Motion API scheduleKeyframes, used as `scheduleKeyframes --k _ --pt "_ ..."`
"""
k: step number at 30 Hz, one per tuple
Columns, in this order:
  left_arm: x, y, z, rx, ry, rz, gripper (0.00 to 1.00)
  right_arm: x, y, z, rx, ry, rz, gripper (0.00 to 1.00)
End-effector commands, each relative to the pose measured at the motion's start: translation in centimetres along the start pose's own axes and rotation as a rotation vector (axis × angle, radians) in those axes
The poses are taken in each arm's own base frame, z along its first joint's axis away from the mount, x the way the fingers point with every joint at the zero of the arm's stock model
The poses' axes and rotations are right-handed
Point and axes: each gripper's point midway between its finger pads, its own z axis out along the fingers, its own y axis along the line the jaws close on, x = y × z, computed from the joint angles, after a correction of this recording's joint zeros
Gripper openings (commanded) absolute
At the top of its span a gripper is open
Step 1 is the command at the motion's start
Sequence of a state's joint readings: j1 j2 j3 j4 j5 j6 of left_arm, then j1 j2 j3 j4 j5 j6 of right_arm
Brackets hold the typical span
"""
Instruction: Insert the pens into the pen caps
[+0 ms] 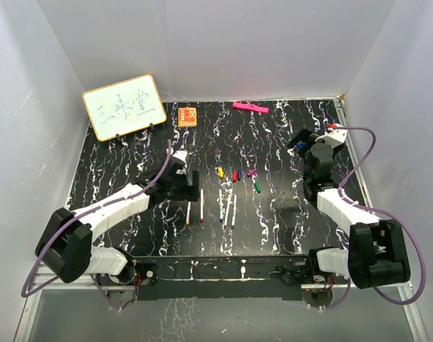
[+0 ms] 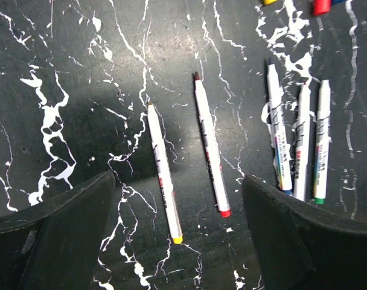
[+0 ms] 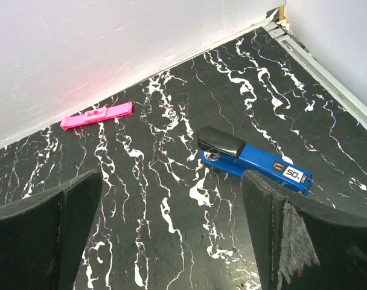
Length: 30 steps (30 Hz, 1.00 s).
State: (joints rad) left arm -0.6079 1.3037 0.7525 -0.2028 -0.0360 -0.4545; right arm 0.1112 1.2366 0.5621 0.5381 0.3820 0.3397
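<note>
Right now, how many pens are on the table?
5, in a row: yellow-ended pen leftmost, red-ended pen next, then blue-ended pen, purple-ended pen and green-ended pen close together on the right. None seems hidden.

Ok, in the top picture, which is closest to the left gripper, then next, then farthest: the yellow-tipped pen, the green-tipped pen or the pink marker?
1. Yellow-tipped pen: just in front of the left gripper, on the near side.
2. Green-tipped pen: off to its right, last in the row.
3. Pink marker: far at the back, to the right.
</note>
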Motion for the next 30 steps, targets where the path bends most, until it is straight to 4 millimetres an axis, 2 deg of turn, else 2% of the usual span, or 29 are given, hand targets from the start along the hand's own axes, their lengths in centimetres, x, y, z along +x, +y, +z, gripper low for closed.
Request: scheduleKeyframes --k 1,5,9,10,14,21,30 --pt "-1.1 0.4 -0.3 -0.132 -0.006 0.029 0.86 -3.4 1.3 0.0 -0.034 -0.085 0.039 0.98" --pt "-0.7 0.5 0.1 -0.205 0.023 0.050 0.85 -3.3 1.2 0.0 -0.034 -0.081 0.039 0.98" --pt "-0.1 0.6 0.5 -0.233 0.061 0.054 0.61 -2.9 1.3 0.0 -0.038 -0.071 0.041 0.98" --pt "0.2 0.6 0.6 -0.232 0.074 0.055 0.59 -2.8 1.3 0.0 -0.039 -0.069 0.042 0.98" --pt "1.5 0.5 1.0 -0.231 0.135 0.050 0.63 -2.8 1.4 0.0 -0.045 -0.065 0.044 0.98" --pt "2.8 0.5 1.0 -0.229 0.186 0.044 0.63 -2.6 1.5 0.0 -0.047 -0.060 0.049 0.98" --pt "3.7 0.7 1.1 -0.240 0.228 0.038 0.57 -2.7 1.6 0.0 -0.050 -0.061 0.056 0.98"
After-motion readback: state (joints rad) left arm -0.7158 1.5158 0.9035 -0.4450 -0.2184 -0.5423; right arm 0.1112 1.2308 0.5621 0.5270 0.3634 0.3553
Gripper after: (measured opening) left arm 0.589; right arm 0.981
